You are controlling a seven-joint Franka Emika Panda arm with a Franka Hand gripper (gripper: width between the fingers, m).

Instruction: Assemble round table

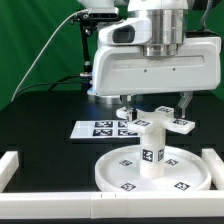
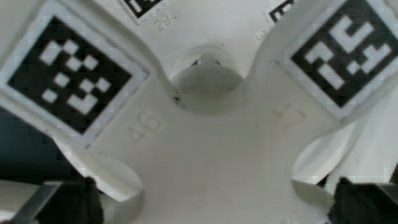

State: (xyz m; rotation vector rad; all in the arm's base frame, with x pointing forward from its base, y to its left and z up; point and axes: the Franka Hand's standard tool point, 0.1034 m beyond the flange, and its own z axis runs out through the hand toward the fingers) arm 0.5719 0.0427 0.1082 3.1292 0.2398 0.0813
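The large rimmed round disc [image 1: 120, 172] lies flat on the black table near the front. The short cylindrical leg [image 1: 152, 155] stands upright in its middle. The four-armed cross-shaped base [image 1: 158, 123] sits on top of the leg, tags facing up. My gripper [image 1: 155, 110] hangs open directly above the base, one finger on each side of it. In the wrist view the base [image 2: 214, 130] fills the picture, with a tagged arm on either side of its hub. The dark fingertips [image 2: 50, 200] of my gripper [image 2: 210, 200] stand wide apart at the corners.
The marker board [image 1: 98, 128] lies flat behind the disc toward the exterior view's left. White blocky border rails stand at the left [image 1: 18, 165], the right [image 1: 212, 165] and along the front [image 1: 90, 212]. A green backdrop hangs behind the arm.
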